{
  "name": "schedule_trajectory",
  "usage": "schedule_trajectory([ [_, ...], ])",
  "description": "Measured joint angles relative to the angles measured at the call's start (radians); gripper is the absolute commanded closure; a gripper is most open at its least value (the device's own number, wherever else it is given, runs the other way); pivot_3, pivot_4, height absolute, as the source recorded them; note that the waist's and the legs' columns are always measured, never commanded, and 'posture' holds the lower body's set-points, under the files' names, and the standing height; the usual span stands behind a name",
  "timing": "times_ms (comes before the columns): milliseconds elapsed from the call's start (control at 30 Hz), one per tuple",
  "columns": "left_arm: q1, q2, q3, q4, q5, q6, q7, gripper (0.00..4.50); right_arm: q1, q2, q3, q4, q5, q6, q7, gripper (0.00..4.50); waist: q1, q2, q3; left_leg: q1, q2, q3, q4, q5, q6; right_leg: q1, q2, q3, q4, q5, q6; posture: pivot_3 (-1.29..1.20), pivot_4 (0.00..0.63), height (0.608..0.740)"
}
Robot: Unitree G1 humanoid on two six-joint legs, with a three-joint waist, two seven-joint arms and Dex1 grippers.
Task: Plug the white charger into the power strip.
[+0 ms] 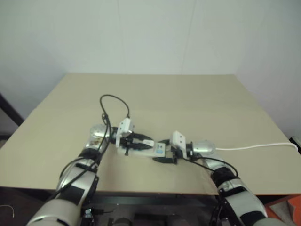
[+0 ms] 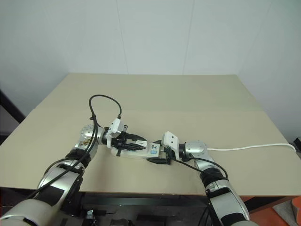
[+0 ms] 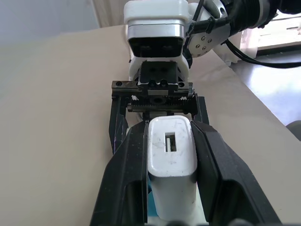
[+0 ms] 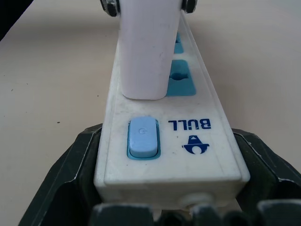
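Near edge of the tan table [image 2: 188, 99]: the power strip [image 4: 164, 141] lies flat, its end grasped by the right gripper [image 2: 159, 157]. The left gripper [image 3: 171, 188], clenched on the white charger [image 3: 171, 165], holds it upright, base touching the strip. The strip's cord [image 2: 254, 148] trails right.

charger [image 4: 149, 47] on power strip [image 4: 207, 155], table [image 1: 188, 99] beneath

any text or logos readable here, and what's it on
"BULL", blue letters, seen upside down in the right wrist view, on the power strip beside its blue switch.
A small blue logo sits under that word; it has no letters.
A faint mark on the switch is too blurred to read.
The charger shows no text.
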Motion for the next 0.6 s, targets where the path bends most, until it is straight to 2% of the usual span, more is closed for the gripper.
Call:
schedule_trajectory([
  [100, -0.003, 0.000, 0.005, 0.003, 0.011, 0.018, 0.001, 3.48, 0.000, 0.001, 0.002, 0.003, 0.000, 0.000, -0.001, 1.08, -0.001, 0.001, -0.003, 0.000, 0.000, 0.000, -0.001, 0.000, 0.000, 0.000, 0.000, 0.000, -0.001, 0.000, 0.000, 0.00, 0.150, 0.740],
  [467, 0.025, 0.000, 0.020, 0.002, 0.033, -0.131, 0.002, 3.48, 0.000, 0.006, 0.003, 0.007, -0.004, 0.000, -0.008, 1.08, -0.001, 0.002, -0.008, 0.002, 0.000, 0.000, -0.002, 0.000, 0.000, 0.000, 0.000, 0.001, -0.001, -0.001, -0.002, 0.00, 0.150, 0.740],
  [600, 0.029, -0.001, 0.030, 0.002, 0.034, -0.127, 0.003, 3.48, 0.000, 0.009, 0.003, 0.009, -0.005, 0.000, -0.010, 1.08, -0.003, 0.002, -0.009, 0.003, 0.000, 0.000, -0.003, 0.000, 0.000, 0.000, 0.000, 0.001, -0.001, -0.001, -0.002, 0.00, 0.150, 0.740],
])
